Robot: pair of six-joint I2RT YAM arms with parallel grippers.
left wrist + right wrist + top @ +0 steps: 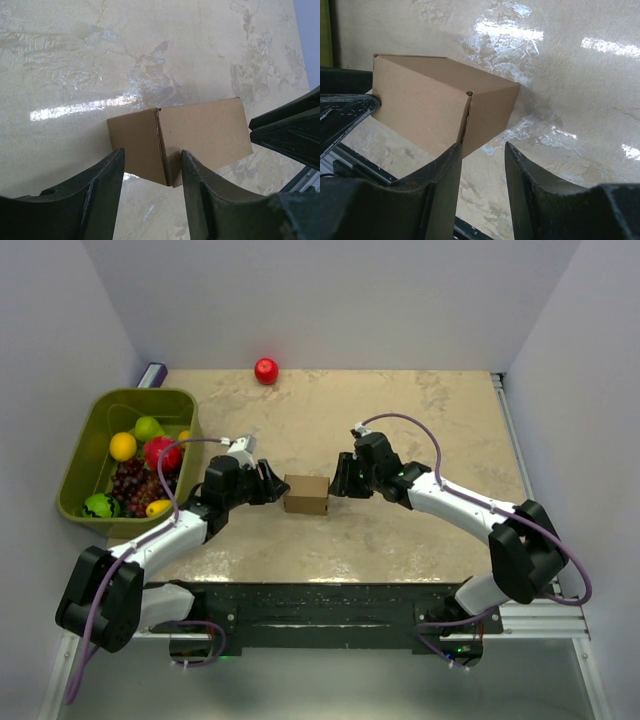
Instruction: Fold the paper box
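Note:
The paper box (pixel 306 494) is a small closed brown cardboard box standing on the table between the two arms. My left gripper (pixel 276 487) is open at the box's left end; in the left wrist view the box (pixel 200 135) lies just past its fingertips (pixel 116 162), with one corner between them. My right gripper (pixel 340 483) is open at the box's right end; in the right wrist view the box (pixel 430 105) sits just ahead of the left finger (pixel 452 160). Neither gripper holds anything.
A green bin (pixel 90 440) with several fruits stands at the left edge. A red apple (pixel 266 371) lies at the back of the table (pixel 430 420). A small purple object (pixel 152 374) lies behind the bin. White walls enclose the table.

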